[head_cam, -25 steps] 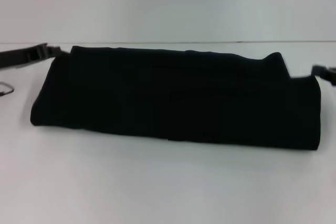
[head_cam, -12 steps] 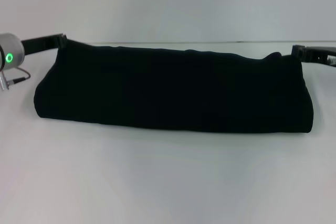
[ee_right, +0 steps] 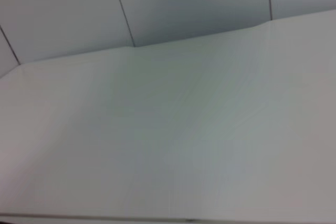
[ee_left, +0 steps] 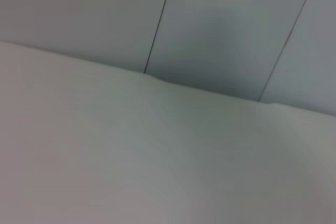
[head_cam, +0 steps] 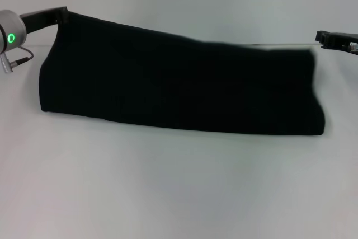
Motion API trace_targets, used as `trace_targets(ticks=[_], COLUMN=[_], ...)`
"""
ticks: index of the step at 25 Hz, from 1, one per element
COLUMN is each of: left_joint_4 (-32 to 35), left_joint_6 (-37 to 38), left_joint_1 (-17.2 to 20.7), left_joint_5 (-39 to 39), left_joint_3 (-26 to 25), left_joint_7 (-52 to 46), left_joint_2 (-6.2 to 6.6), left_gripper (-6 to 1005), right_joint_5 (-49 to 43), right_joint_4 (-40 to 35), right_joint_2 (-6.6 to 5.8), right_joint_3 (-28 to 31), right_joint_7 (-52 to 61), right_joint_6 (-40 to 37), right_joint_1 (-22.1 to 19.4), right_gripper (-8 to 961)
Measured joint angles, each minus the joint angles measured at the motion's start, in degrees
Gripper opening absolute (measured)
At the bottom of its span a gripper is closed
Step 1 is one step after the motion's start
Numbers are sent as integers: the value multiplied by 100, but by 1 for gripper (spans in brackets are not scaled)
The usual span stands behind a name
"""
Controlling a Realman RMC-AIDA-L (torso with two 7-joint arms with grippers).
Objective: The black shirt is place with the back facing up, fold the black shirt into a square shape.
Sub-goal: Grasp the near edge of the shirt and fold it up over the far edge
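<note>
From the head camera I see the large plain black short-sleeved soft fabric shirt [head_cam: 179, 88] stretched wide across the middle of the white flat table [head_cam: 179, 194]. Its lower edge lies on the tabletop, while its top edge is raised off the surface, higher at my left side and sloping down toward my right.

My left gripper [head_cam: 60, 15] is at the shirt's raised upper left corner, right against the cloth. Behind it I can make out the grey cylindrical wrist with a green ring light [head_cam: 11, 31] and a thin looped cable [head_cam: 17, 60] under it. The fingers are shut and pinch the fabric, though the black tips merge with the black cloth.

My right gripper [head_cam: 324, 38] is near the shirt's upper right corner, just beside it with a small strip of background showing between them. Its fingers are empty, but whether they are open or shut I cannot read.

The upright shirt hides the strip of table behind it. A pale grey panelled wall [ee_left: 226, 24] stands at the table's far edge. Both wrist cameras show only bare tabletop [ee_right: 168, 140] and that wall with its thin dark seams.
</note>
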Motion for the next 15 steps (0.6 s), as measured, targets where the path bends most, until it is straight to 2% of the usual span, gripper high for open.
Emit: trace_targets(ticks=[10,15], left_joint_4=[-174,-191], left_joint_6=[-325,-765], left_joint_1=[-21,-69], left_joint_5=[-587,-1185], left_joint_3=[329,353], left_joint_7=[396,1189], left_joint_2=[-27,-219], left_gripper=[1,20], right_joint_5=[118,133], right_joint_4=[21,0], right_joint_2=[7,43], right_joint_3=[-14,3], right_joint_7=[-48,-26], right_joint_6=[70,49], right_joint_1=[45,49], right_gripper=[16,43])
